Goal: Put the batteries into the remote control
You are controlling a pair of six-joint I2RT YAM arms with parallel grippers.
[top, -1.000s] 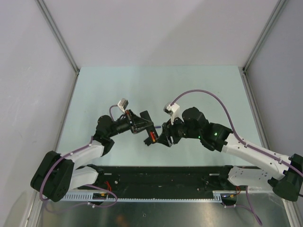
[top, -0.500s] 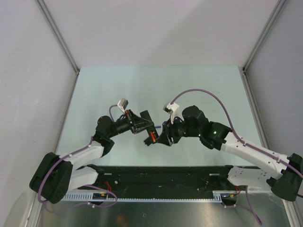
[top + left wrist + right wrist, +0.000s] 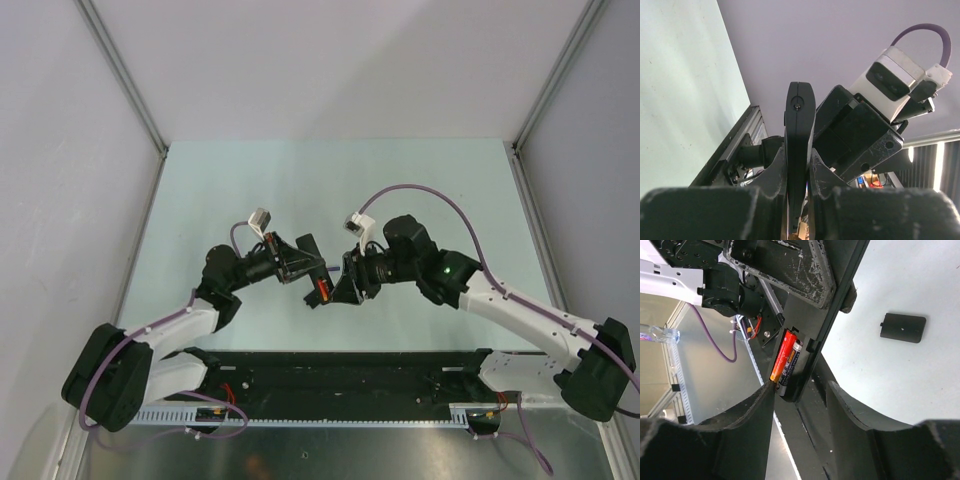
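**A:** Remote control, where is it?

**B:** Held above the pale green table, near its middle. Its nearest end is the open battery bay. A red battery lies in the bay, with a dark battery tight against it, side by side along the bar.

**A:** Who holds it?

**B:** The left gripper. From above, it reaches in from about nine o'clock and is clamped hard on the bar's two flat faces, so the remote stands edge-on between its fingers.

**A:** And the other tool?

**B:** The right gripper comes in from about three o'clock. Its fingers are partly spread and straddle the bay end of the remote. The left finger's tip is just beside the red battery. I cannot tell whether either pad touches.

**A:** Anything farther off?

**B:** The detached black cover lies flat on the table, well apart. In the right wrist view it sits at about two o'clock from the batteries.
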